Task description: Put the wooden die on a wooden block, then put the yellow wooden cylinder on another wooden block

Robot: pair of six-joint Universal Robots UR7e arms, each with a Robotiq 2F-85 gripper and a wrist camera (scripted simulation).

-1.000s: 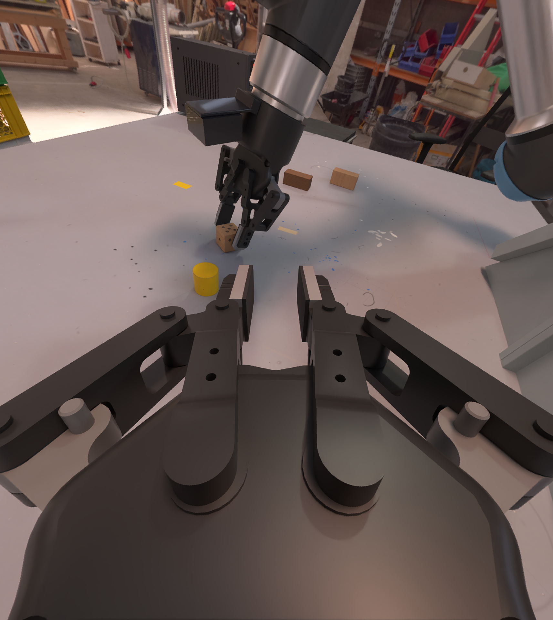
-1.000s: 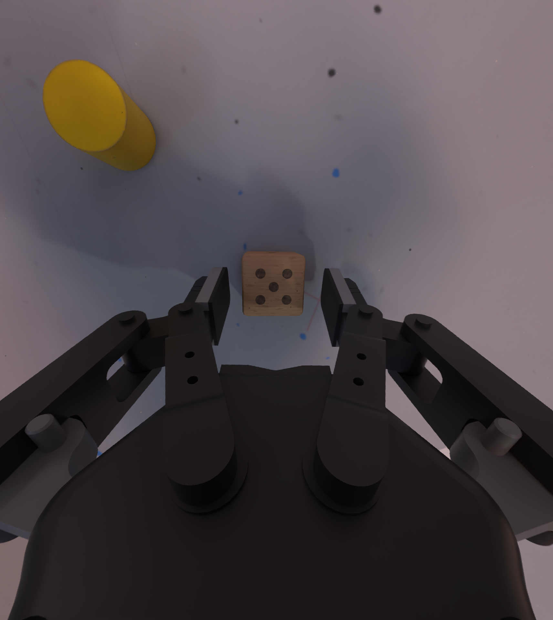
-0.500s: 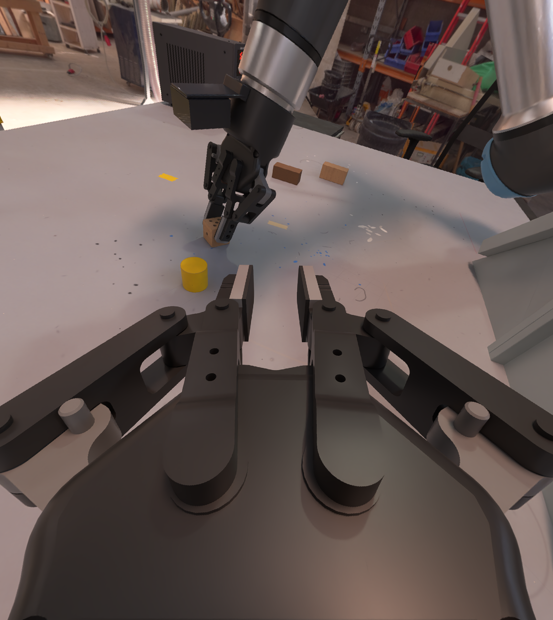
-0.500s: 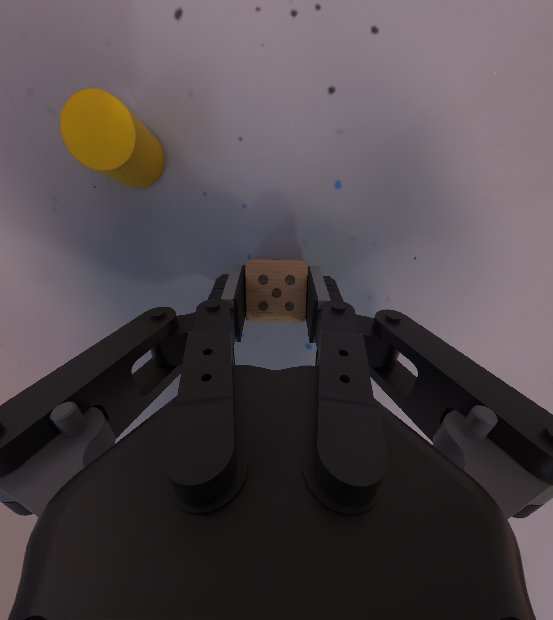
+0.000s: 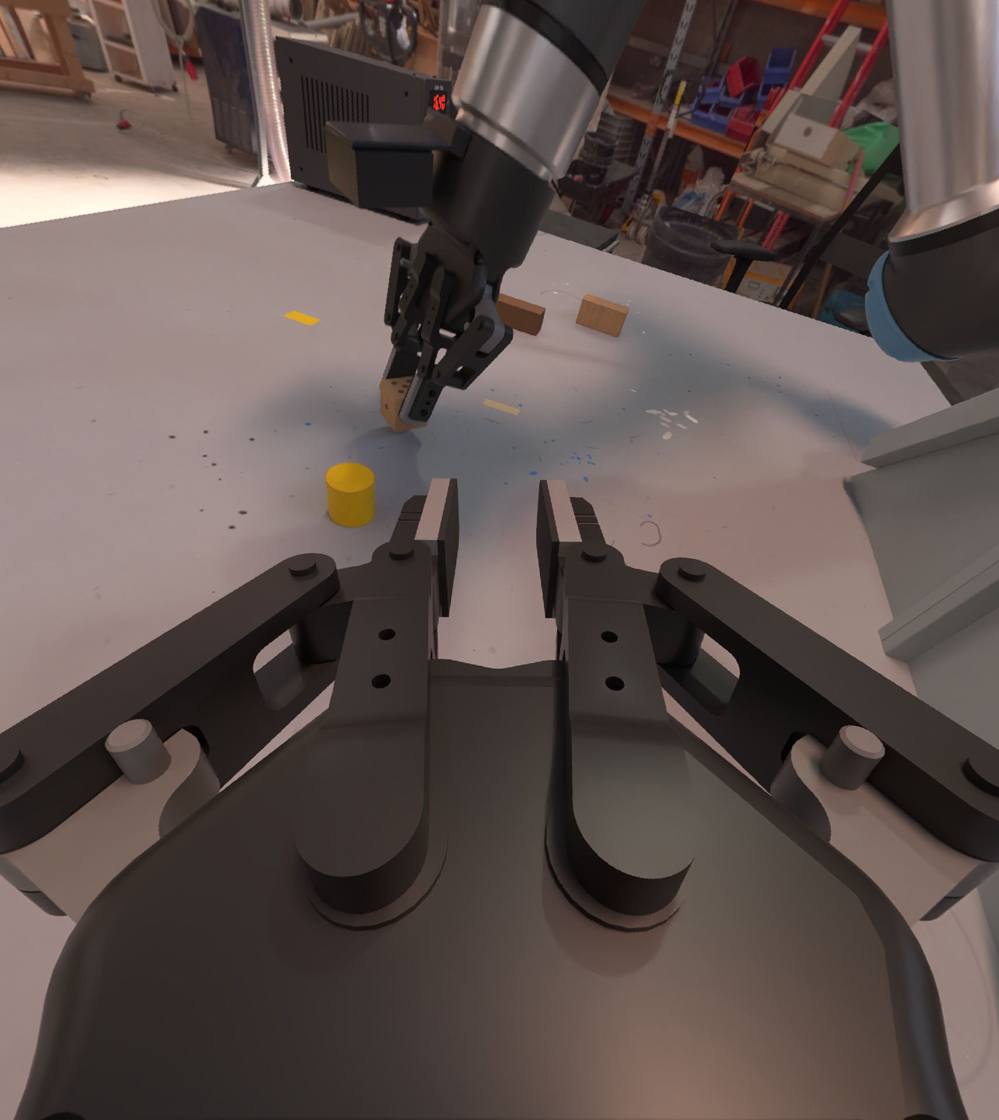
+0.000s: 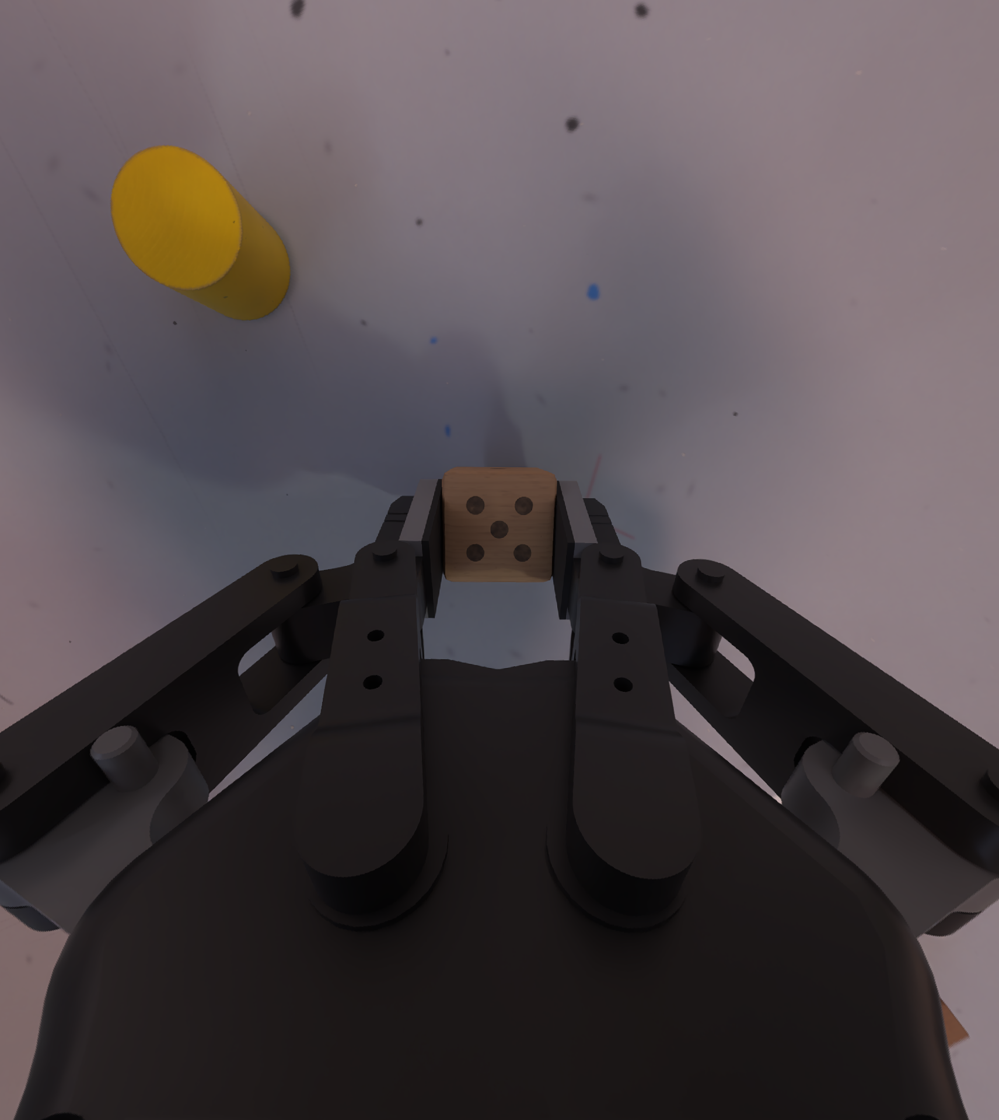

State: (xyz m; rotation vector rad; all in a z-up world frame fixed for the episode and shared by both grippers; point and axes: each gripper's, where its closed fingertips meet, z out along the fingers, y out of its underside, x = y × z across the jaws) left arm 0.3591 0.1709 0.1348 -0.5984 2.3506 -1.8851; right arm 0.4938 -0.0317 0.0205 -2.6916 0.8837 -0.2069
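Note:
My right gripper [image 6: 498, 527] is shut on the wooden die [image 6: 498, 526], five-dot face toward the camera, held just above the grey table. In the left wrist view the right gripper [image 5: 409, 406] holds the die [image 5: 393, 403] tilted over its shadow. The yellow cylinder [image 5: 350, 494] stands upright on the table, left of my left gripper [image 5: 497, 515], which is open and empty above the table. The cylinder also shows in the right wrist view [image 6: 194, 230], up and left of the die. Two wooden blocks [image 5: 522, 314] [image 5: 602, 314] lie side by side at the far side.
A grey metal bracket [image 5: 964, 485] rises at the table's right edge. The right arm's elbow [image 5: 958, 303] hangs over the far right. A dark box [image 5: 357, 115] stands beyond the far table edge. A yellow tape strip [image 5: 302, 317] lies on the table at the far left.
My right gripper closed on the die and has lifted it off the table. The left gripper stayed open while its view shifted slightly.

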